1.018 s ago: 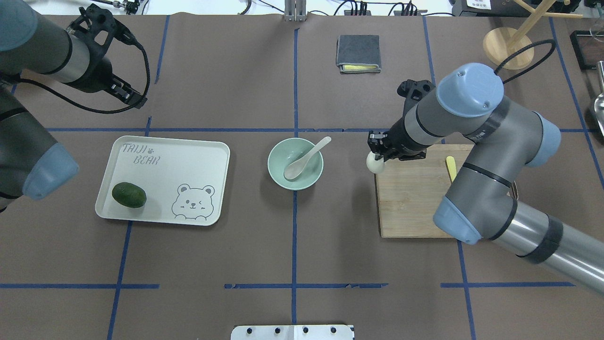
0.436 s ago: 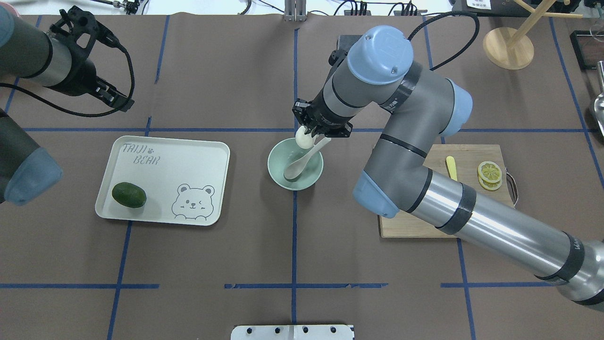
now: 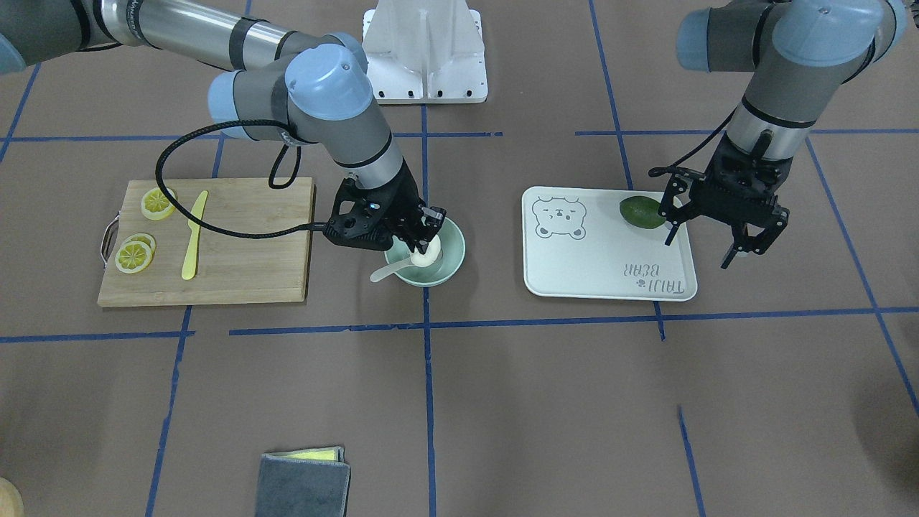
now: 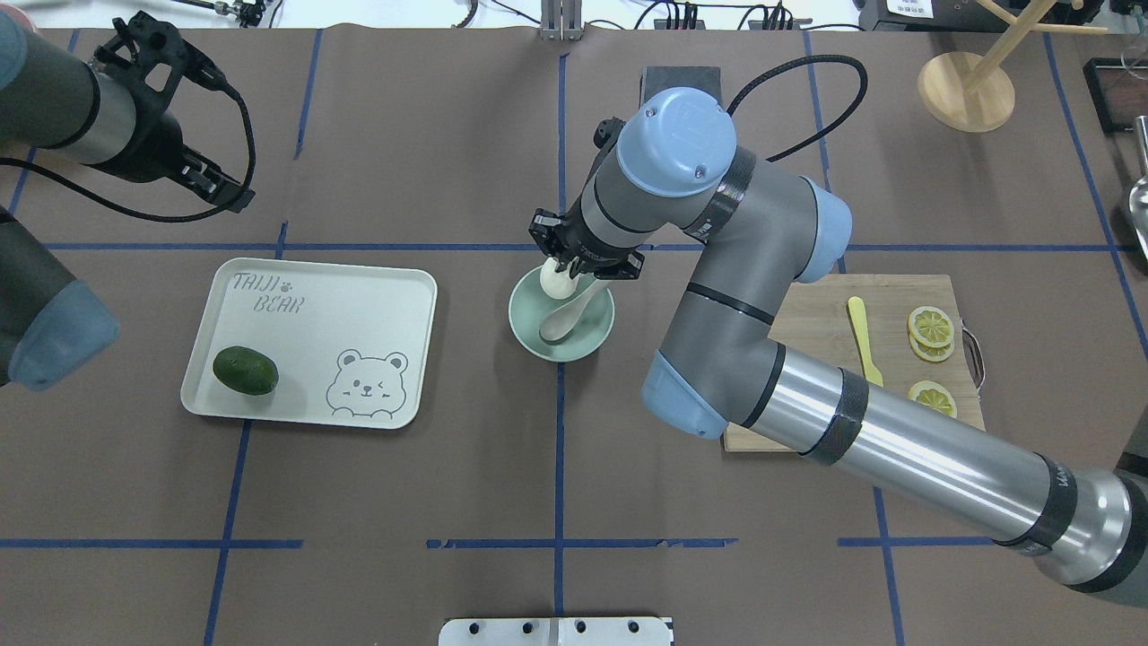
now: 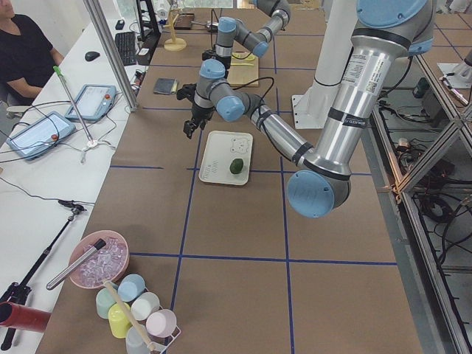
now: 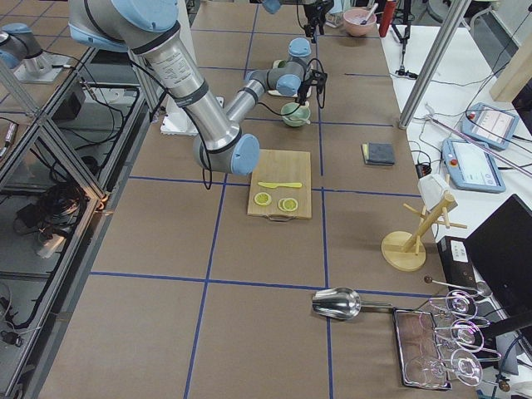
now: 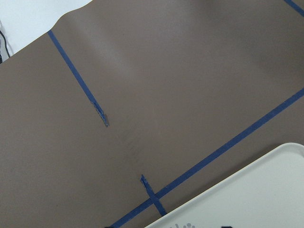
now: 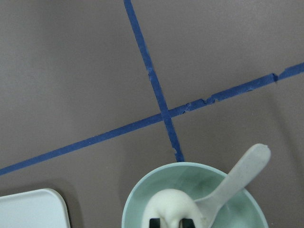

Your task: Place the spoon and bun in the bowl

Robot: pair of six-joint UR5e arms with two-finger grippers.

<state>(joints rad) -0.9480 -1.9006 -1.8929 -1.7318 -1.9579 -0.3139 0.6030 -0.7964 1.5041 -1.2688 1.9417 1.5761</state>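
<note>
The mint-green bowl stands at the table's middle, with the beige spoon lying in it, handle over the rim. My right gripper is shut on the white bun and holds it low over the bowl's far side. In the right wrist view the bun sits between the fingers, inside the bowl's rim, beside the spoon. In the front view the bun is within the bowl. My left gripper is open and empty, above the tray's far left corner.
A cream bear tray with an avocado lies left of the bowl. A wooden cutting board with a yellow knife and lemon slices lies to the right. A grey cloth and a wooden stand are at the far side.
My right arm has carried the bun left from the cutting board's corner to the bowl. My left arm has drawn back a little.
</note>
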